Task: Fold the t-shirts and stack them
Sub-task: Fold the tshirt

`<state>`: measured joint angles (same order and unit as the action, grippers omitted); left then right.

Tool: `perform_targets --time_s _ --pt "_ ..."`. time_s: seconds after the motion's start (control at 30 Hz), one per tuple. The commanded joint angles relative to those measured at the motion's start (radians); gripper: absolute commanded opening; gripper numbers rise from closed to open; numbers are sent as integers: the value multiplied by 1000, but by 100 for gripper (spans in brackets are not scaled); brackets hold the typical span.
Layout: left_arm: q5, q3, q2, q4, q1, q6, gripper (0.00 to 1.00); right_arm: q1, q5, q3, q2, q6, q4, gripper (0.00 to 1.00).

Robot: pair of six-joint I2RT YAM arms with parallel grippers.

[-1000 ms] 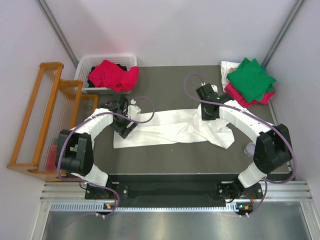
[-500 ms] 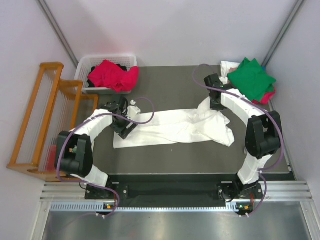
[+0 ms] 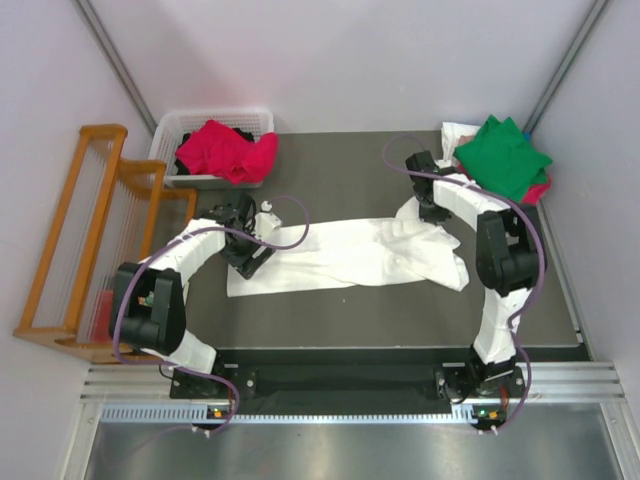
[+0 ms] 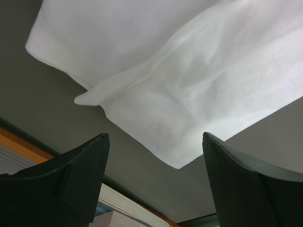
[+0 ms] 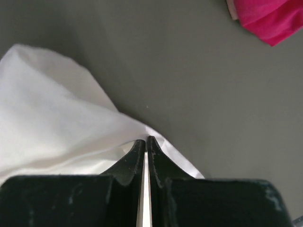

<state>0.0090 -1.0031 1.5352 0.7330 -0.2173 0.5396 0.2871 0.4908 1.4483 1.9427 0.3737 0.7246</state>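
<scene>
A large white t-shirt point(image 3: 340, 255) lies stretched across the middle of the dark table. My left gripper point(image 3: 247, 258) hovers open over its left end; in the left wrist view the jaws point(image 4: 155, 137) stand wide apart above the cloth's edge point(image 4: 189, 71), holding nothing. My right gripper point(image 3: 431, 207) is shut on a fold of the white shirt's far right edge, and the cloth point(image 5: 47, 109) is pinched between the closed fingertips point(image 5: 146, 140). A folded green shirt point(image 3: 500, 155) lies on a crimson-pink one point(image 3: 530, 190) at the back right.
A white slotted basket point(image 3: 170, 130) at the back left holds a crumpled crimson-pink shirt point(image 3: 225, 150). A wooden rack point(image 3: 90, 240) stands beside the table's left edge. The crimson shirt's corner point(image 5: 270, 19) shows in the right wrist view.
My right gripper moved back and right toward the folded stack, still on the white shirt's right end, and its arm folded upright. The left arm has not moved.
</scene>
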Motion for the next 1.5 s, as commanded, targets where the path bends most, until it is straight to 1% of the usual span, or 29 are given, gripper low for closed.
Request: perform_targets --time_s 0.0,0.1,0.17,0.2,0.23,0.27,0.3,0.37,0.4,0.43,0.5,0.53,0.6,0.63,0.67,0.73,0.83,0.9,0.93,0.97,1.0,1.13,1.27,1.37,1.47 --pt "0 -6 -33 -4 -2 10 84 -32 93 101 70 -9 -2 0" --pt "0 -6 -37 -3 -2 10 84 -55 150 162 114 5 24 0" --pt "0 -6 -38 -1 -4 10 84 -78 134 198 133 16 36 0" --pt "0 -6 -40 2 -2 8 84 -81 132 204 134 22 35 6" --pt "0 -8 -40 0 -2 10 84 -86 126 211 136 21 35 16" --pt "0 -8 -40 2 -2 8 84 -85 118 218 139 22 44 29" --pt "0 -9 -40 2 -2 10 84 -85 117 221 140 25 50 52" --pt "0 -9 -37 -1 -2 8 84 -85 109 207 128 28 53 69" --pt "-1 -12 -35 -1 -2 8 84 -85 112 199 122 33 55 94" --pt "-30 -12 -30 -6 -2 10 84 -85 115 187 105 36 58 100" --pt "-32 -15 -27 -10 -2 5 84 -85 134 170 78 48 70 100" --pt "-30 -17 -24 -23 -2 0 84 -85 132 162 34 53 70 100" --pt "-50 -15 -24 -55 -2 -15 84 -80 86 118 -37 63 46 100" --pt "-58 -15 -24 -107 -4 -21 84 -68 68 104 -107 68 42 100" --pt "-63 -15 -24 -131 -2 -24 85 -59 36 89 -138 73 36 100" --pt "-55 -37 -11 -174 -4 -43 85 -7 34 57 -203 71 41 100" --pt "-26 -121 55 -195 -4 -85 86 43 48 15 -252 82 59 100" --pt "-14 -187 89 -169 -19 -107 85 53 -7 -41 -293 91 46 100" --pt "29 -195 109 -165 -28 -109 85 61 -26 -61 -304 94 27 100" --pt "28 -193 114 -165 -42 -109 85 61 -59 -80 -312 102 21 100" --pt "23 -184 115 -170 -85 -98 85 63 -76 -115 -320 100 10 100" --pt "-33 -95 106 -193 -181 -67 85 64 -115 -176 -321 103 -19 100" --pt "-14 -36 105 -184 -189 -61 85 64 -139 -204 -295 110 -45 100" --pt "-39 -5 102 -204 -188 -43 85 66 -153 -210 -269 114 -54 100" --pt "-41 -2 115 -225 -171 -38 85 64 -179 -216 -243 119 -70 100"
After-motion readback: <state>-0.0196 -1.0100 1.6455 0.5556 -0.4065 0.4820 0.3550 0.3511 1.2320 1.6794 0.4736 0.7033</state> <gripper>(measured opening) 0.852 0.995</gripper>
